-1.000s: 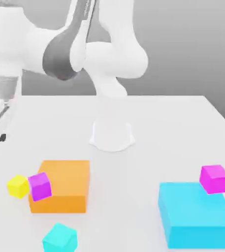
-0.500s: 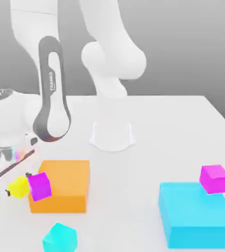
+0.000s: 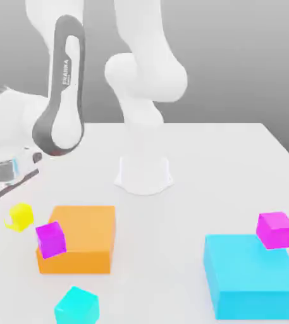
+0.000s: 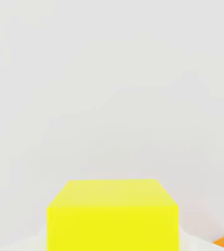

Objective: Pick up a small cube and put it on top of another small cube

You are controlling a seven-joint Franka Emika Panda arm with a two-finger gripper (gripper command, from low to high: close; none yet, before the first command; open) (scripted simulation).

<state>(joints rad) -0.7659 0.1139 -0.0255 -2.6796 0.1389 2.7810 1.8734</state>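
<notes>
One yellow cube (image 3: 19, 216) sat clamped in the closed gripper (image 3: 14, 218), lifted off the white table (image 3: 222, 164), while the purple cube (image 3: 50, 239) it likely had to top lay just beside and below, against the orange block (image 3: 83, 237), with open room around.

- Yellow cube (image 3: 20, 215) sits under the end effector (image 3: 11, 218), just off the orange block's (image 3: 80, 243) corner — tight there.
- One purple cube (image 3: 50, 239) leans on the orange block's left edge.
- One magenta cube (image 3: 276, 229) stands at the cyan block's (image 3: 254, 281) far corner, open counter (image 3: 222, 164) behind it.
- Mid-counter between the blocks lies free — arm base (image 3: 144, 174) behind, cyan cube (image 3: 76, 307) in front.
</notes>
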